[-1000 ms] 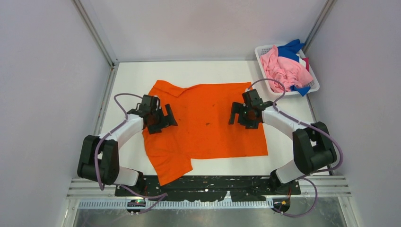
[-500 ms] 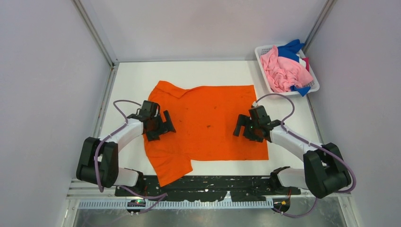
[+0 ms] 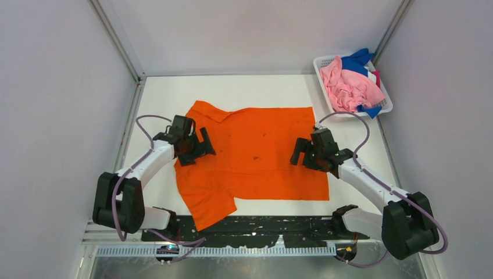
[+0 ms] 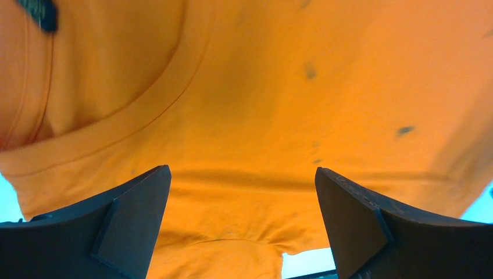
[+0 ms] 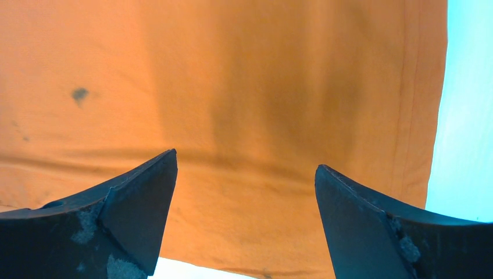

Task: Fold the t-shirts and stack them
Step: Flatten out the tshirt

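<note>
The left gripper [image 3: 200, 146], jaws wide and empty, hovers over the collar end of the orange t-shirt [image 3: 256, 157], which is spread flat in the middle of the table [image 3: 168, 93] with a sleeve trailing to the near edge. Light and limp, it will likely sag unless pinched at its hemmed edges. The right gripper [image 3: 299, 156], equally wide and empty, hangs over the hem end; other t-shirts [image 3: 349, 87] fill the basket [image 3: 383, 108] at the far right corner.

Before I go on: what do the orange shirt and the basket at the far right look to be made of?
Orange t-shirt: soft matte knit cloth, probably cotton jersey. It lies limp and creased on the table, and stitched seams and hems show in the wrist views. Basket: rigid white plastic, judging by its perforated mesh wall and slightly glossy moulded rim.
</note>
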Robot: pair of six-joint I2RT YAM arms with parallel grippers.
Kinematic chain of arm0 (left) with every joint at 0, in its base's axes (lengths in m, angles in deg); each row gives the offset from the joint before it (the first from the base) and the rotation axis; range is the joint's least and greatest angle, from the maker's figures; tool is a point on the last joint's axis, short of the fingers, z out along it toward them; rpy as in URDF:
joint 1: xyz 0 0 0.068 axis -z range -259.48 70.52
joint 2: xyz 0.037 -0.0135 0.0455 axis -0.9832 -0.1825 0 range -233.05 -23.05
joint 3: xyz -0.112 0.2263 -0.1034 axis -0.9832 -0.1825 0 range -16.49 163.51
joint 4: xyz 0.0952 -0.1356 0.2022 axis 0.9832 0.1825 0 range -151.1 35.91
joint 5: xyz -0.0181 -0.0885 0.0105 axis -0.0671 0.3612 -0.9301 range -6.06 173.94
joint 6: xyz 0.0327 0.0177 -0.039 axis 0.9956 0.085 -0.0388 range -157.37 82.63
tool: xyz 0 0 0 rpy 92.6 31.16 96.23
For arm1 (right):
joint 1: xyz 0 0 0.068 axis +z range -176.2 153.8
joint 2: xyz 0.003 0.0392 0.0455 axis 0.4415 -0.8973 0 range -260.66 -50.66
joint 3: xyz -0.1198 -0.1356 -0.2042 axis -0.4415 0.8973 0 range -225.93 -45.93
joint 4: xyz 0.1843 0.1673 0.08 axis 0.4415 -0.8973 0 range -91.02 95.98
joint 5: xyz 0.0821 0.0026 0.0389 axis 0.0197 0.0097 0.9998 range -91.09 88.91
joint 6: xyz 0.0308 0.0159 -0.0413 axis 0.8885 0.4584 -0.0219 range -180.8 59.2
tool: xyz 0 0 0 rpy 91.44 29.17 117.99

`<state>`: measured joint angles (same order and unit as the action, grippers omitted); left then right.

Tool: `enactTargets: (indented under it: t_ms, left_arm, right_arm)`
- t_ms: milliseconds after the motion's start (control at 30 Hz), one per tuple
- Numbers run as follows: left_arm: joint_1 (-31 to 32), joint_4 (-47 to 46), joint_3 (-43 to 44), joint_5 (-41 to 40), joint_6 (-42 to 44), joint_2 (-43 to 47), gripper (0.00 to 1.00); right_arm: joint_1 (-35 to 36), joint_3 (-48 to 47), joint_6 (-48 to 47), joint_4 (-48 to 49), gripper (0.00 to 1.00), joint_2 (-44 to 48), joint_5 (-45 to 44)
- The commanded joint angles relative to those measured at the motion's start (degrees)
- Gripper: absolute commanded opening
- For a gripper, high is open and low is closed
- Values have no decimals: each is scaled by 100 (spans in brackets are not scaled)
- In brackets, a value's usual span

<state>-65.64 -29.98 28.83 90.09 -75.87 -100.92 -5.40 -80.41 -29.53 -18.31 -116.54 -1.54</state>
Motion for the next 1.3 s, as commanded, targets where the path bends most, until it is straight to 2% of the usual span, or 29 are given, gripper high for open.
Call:
enactTargets:
  t_ms: [0,200,500,667,833,1033,1267]
  left_arm:
    - [-29,-508,1050,47,-64,-222,100]
    - [-141,-820,2441,-104,-391,-1584,100]
    - [-224,-1126,3784,-453,-1140,-3288,100]
    - [-220,-1189,4225,-835,-1573,-3838,100]
    - [-224,-1287,4533,-860,-1815,-4218,100]
    - [-216,-897,5074,-914,-1913,-4583,100]
    - [-207,-1076,5203,-870,-2113,-4817,100]
  right_arm:
    - [14,-292,-226,967,95,243,-174]
    - [7,-290,-363,1687,95,-95,170]
    - [-118,-445,-576,1735,95,-601,71]
    - [-149,-470,-492,1839,95,-796,162]
    - [-160,-409,-385,1863,95,-895,130]
    - [-162,-434,-313,1863,95,-977,155]
    - [-181,-481,-292,1859,96,-1041,151]
